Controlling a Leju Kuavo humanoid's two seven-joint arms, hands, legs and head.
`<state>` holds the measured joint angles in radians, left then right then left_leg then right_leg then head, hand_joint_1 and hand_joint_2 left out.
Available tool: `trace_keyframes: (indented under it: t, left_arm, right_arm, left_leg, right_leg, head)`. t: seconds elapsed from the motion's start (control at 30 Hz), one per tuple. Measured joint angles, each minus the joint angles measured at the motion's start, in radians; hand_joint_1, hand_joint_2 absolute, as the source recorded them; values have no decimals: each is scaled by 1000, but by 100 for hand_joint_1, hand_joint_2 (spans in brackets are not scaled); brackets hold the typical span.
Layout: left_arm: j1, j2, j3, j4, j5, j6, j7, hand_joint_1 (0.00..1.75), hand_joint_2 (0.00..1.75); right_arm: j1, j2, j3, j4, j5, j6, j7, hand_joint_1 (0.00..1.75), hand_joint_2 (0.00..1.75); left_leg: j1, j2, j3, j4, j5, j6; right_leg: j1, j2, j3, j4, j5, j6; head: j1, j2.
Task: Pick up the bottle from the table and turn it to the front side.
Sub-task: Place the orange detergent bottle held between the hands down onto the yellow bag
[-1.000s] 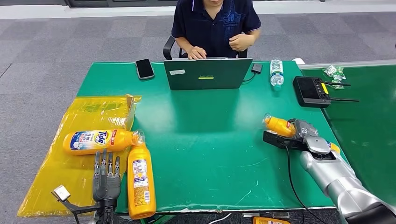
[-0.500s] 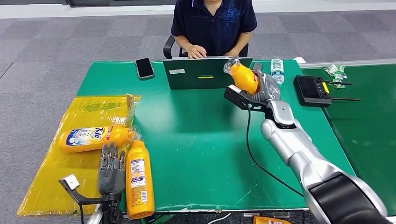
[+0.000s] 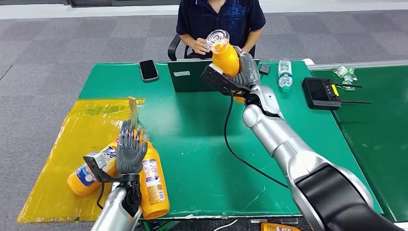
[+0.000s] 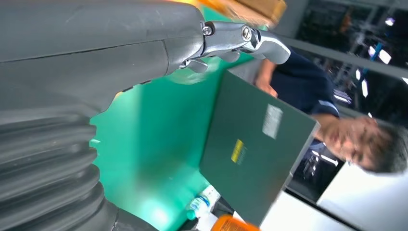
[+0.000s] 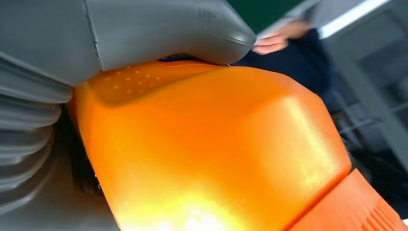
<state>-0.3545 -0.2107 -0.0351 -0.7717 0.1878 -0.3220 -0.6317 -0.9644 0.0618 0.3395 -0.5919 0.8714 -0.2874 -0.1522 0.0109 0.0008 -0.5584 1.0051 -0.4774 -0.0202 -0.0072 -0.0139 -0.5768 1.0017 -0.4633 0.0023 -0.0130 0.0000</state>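
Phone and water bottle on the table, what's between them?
In the head view, the laptop sits between the phone and water bottle, with the right hand holding the orange bottle above.

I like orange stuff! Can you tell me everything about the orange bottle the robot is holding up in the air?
The orange bottle looks like smooth, shiny plastic, with a clear cap at its top end. The right hand grips its body and holds it up off the green table, cap end tilted up towards the person behind the laptop. No label shows on the side seen here. Up close, its orange surface gleams in the light.
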Motion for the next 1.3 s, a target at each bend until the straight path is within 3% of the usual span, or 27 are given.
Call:
trace_keyframes:
  t: [0.37,0.8,1.3]
  left_arm:
    - [-162,-32,-39,105,-61,42,-14,0,175]
    - [-238,-59,-45,152,-78,81,-18,0,175]
    - [-298,-95,-55,208,-85,105,-16,0,175]
  right_arm:
    - [-30,96,-14,3,-112,18,-59,175,175]
    - [-58,168,-22,-31,-172,65,-73,175,175]
    - [-101,196,-23,-51,-216,88,-73,175,175]
  left_leg:
    - [0,0,0,0,0,0]
    - [0,1,-1,0,0,0]
    - [0,1,-1,0,0,0]
  right_leg:
    - [0,0,-1,0,0,0]
    - [0,1,-2,1,0,0]
    - [0,1,-2,1,0,0]
  head:
    - [0,0]
    - [0,0]
    - [0,0]
